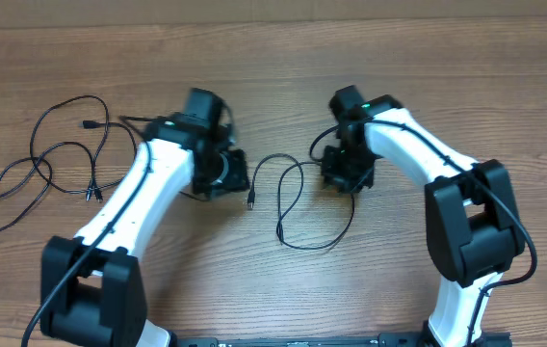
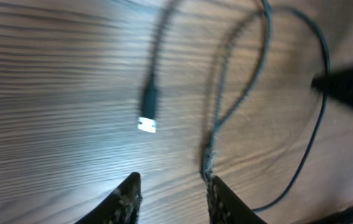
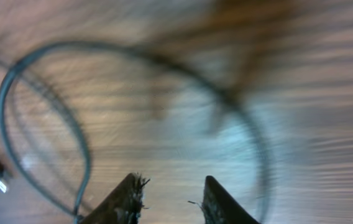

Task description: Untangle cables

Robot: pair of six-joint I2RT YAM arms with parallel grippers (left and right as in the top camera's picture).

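Between both part-open, seemingly empty end effectors point(image 2: 171, 196) point(image 3: 170, 199), the looped cable point(image 1: 280, 231) lies loose

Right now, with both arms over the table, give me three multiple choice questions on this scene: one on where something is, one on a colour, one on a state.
1. Where on the table does the looped cable lie?
A. Between the left gripper and the right gripper
B. Draped over an arm
C. Hanging off the near edge

2. What colour is the looped cable?
A. White
B. Black
C. Red

3. How does the left gripper stand?
A. Shut on the looped cable
B. Out of view
C. Open, nothing between its fingers

Answers:
1 A: the overhead view shows it flat on the wood between the two.
2 B: it reads dark against the wood in every view.
3 C: the left wrist view shows bare wood in the gap.
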